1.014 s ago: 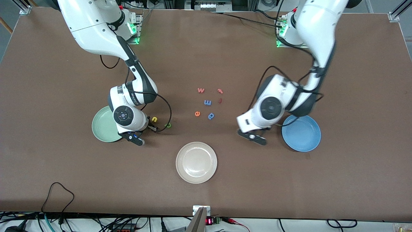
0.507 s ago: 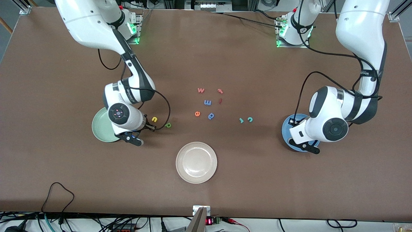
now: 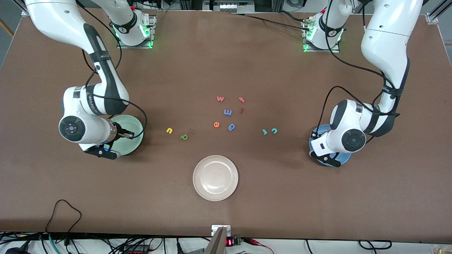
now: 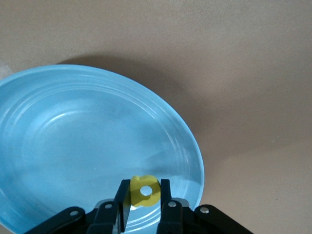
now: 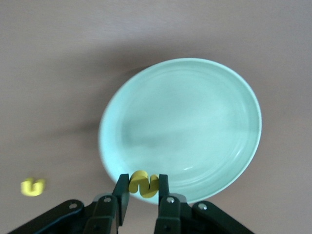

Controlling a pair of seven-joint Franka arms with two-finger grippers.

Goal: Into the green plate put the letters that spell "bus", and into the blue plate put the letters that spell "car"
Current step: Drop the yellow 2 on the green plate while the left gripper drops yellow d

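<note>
My left gripper (image 4: 145,187) is shut on a yellow a-shaped letter (image 4: 146,192) and hangs over the blue plate (image 4: 73,146), near its rim. My right gripper (image 5: 144,181) is shut on a yellow s (image 5: 145,185) over the rim of the green plate (image 5: 195,122). On the table a yellow u (image 3: 169,131) and a green b-shaped letter (image 3: 183,137) lie between the green plate (image 3: 137,128) and the table's middle. A teal c (image 3: 274,131) and a teal r (image 3: 265,132) lie toward the blue plate (image 3: 345,157). Both plates show no letters in them.
A cream-white plate (image 3: 215,178) stands nearer the front camera at mid-table. A cluster of other letters lies at the middle: an orange w (image 3: 220,98), a blue m (image 3: 227,112), an orange e (image 3: 216,124), a blue p-shaped one (image 3: 231,126) and two small red ones.
The right arm swung from beside the yellow u to over the green plate. The left arm swung away from the teal c and r, uncovering them, to over the blue plate.
</note>
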